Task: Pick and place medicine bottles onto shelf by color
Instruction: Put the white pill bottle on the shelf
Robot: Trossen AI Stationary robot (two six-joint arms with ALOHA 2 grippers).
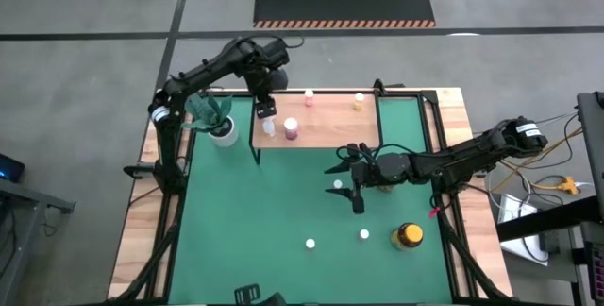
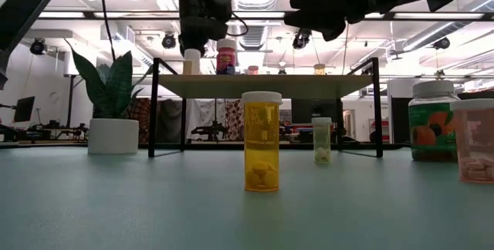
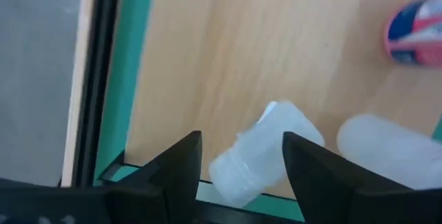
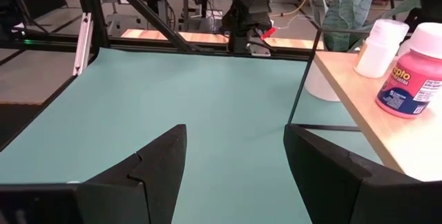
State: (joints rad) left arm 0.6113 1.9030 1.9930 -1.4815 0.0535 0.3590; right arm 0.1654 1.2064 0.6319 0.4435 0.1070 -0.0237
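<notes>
Nearest the low camera stands an orange bottle (image 2: 262,142) with a white cap, upright on the green mat (image 1: 283,212), and behind it a smaller pale bottle (image 2: 322,140); at the right edge of that view sit a greenish jar (image 2: 434,120) with a white lid and part of a pink bottle (image 2: 473,140). Behind them is the shelf (image 2: 262,86), a light wooden board on thin black legs, at the far side of the mat. From above, four bottles stand on the shelf (image 1: 321,122): a white bottle (image 1: 269,127) near its left end, a pink bottle (image 1: 291,128) just beside it, and two more at the back edge, one pinkish (image 1: 308,96) and one orange (image 1: 358,100). The left gripper (image 1: 265,110) hangs over the left end of the shelf, right above the white bottle; its wrist view shows the fingers (image 3: 176,172) spread apart on either side of the white bottle (image 3: 262,155), which stands on the board with a gap to each finger, so nothing is gripped. The right gripper (image 1: 345,178) hovers high over the middle of the mat, just in front of the shelf, its fingers (image 4: 148,172) wide apart and holding nothing. On the mat below it lie three small white-capped bottles (image 1: 310,244) and a dark jar (image 1: 408,236) with a yellow top. A white pot (image 1: 224,134) with a green plant stands left of the shelf.
</notes>
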